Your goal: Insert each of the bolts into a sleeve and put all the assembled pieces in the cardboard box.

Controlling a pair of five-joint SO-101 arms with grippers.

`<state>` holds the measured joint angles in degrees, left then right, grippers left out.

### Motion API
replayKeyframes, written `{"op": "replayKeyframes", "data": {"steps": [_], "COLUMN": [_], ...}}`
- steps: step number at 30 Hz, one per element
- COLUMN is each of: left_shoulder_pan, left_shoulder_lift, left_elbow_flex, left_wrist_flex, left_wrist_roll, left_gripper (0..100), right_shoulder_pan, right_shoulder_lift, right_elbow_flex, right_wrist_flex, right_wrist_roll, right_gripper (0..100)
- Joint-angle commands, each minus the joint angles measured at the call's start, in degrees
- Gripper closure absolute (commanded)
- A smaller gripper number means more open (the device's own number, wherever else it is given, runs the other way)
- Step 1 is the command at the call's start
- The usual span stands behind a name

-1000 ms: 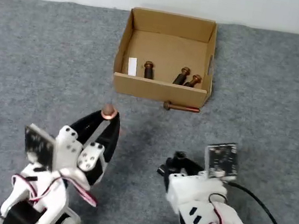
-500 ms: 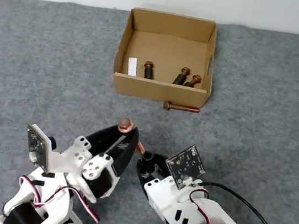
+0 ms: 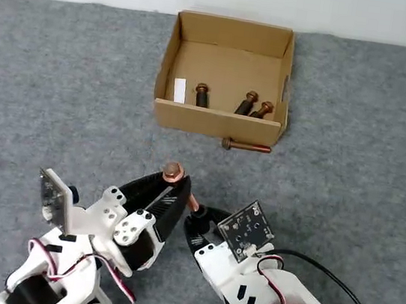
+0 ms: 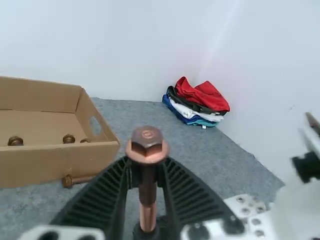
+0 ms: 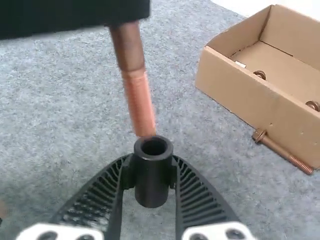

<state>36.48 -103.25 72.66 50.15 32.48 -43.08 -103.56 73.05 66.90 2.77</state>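
Observation:
My left gripper [image 3: 168, 189] [image 4: 146, 172] is shut on a copper bolt [image 4: 147, 180] [image 3: 177, 177], head up, shank pointing down. The bolt's threaded tip [image 5: 140, 112] hangs just at the mouth of a black sleeve [image 5: 152, 170] [image 3: 197, 217], which my right gripper [image 5: 150, 177] is shut on. Both arms meet at the table's front centre. The cardboard box [image 3: 218, 128] stands at the back with three assembled pieces [image 3: 249, 103] inside. Another copper bolt [image 3: 246, 146] [image 5: 282, 151] lies on the carpet against the box's front wall.
Grey carpet [image 3: 59, 101] covers the table, open to both sides of the box. A white label [image 3: 179, 90] lies in the box. A pile of folded clothes [image 4: 197, 102] sits in the room's corner by the white wall.
My left gripper swung right and toward the front with its bolt. The right arm turned left with the sleeve, and the two now meet tip to mouth.

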Motion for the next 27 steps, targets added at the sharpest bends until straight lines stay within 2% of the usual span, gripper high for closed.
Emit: {"op": "replayKeyframes", "data": {"steps": [1,12,16,22,27], "left_shoulder_pan": [0.35,3.34,3.52,7.12,7.38], "left_shoulder_lift": [0.09,0.09,0.09,0.09,0.09], "left_elbow_flex": [0.22,4.62,4.79,4.97,4.53], "left_wrist_flex": [-1.76,-1.67,2.11,9.23,10.29], "left_wrist_roll": [0.35,0.09,-0.09,-9.49,-10.46], "left_gripper": [99,99,99,99,97], "right_shoulder_pan": [-0.40,-0.40,-0.31,-0.13,-0.04], "right_shoulder_lift": [-0.13,-0.13,-0.13,-0.13,-0.13], "right_elbow_flex": [-0.62,-0.62,-0.62,-0.26,0.00], "right_wrist_flex": [-1.45,-1.45,-1.45,-1.45,-1.27], "right_wrist_roll": [1.93,2.20,2.20,2.20,2.20], "right_gripper": [99.1,99.1,99.1,99.1,99.1]}}
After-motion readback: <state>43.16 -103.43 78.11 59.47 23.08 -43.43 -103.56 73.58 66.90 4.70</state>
